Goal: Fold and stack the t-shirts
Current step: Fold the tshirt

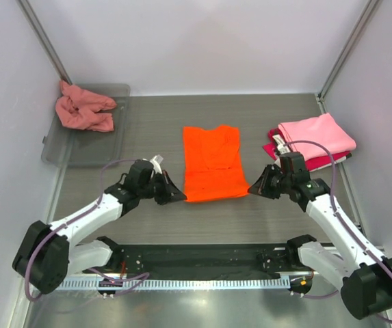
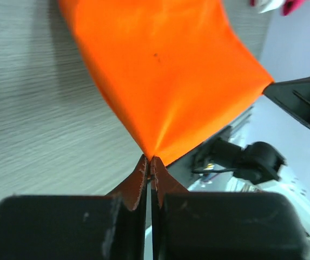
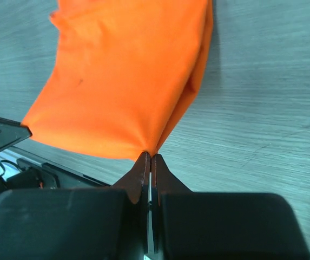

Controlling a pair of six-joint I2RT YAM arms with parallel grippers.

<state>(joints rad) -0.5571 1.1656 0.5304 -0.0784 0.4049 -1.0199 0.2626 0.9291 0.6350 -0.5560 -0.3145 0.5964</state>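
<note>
clear grey tray (image 1: 94, 147) holds 1 crumpled salmon-pink t-shirt (image 1: 83, 109)

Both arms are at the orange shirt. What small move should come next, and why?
Probably hold both corners up together and fold them back toward the collar: the left fingers and right fingers are shut on the near corners of the orange shirt, whose near edge is already off the table.

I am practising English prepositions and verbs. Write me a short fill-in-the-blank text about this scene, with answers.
The left gripper and the right gripper are both ____ on the orange t-shirt. The light pink t-shirt lies folded ____ the red t-shirt. The salmon t-shirt lies crumpled ____ the grey tray.
Missing words: shut, on, in.
</note>
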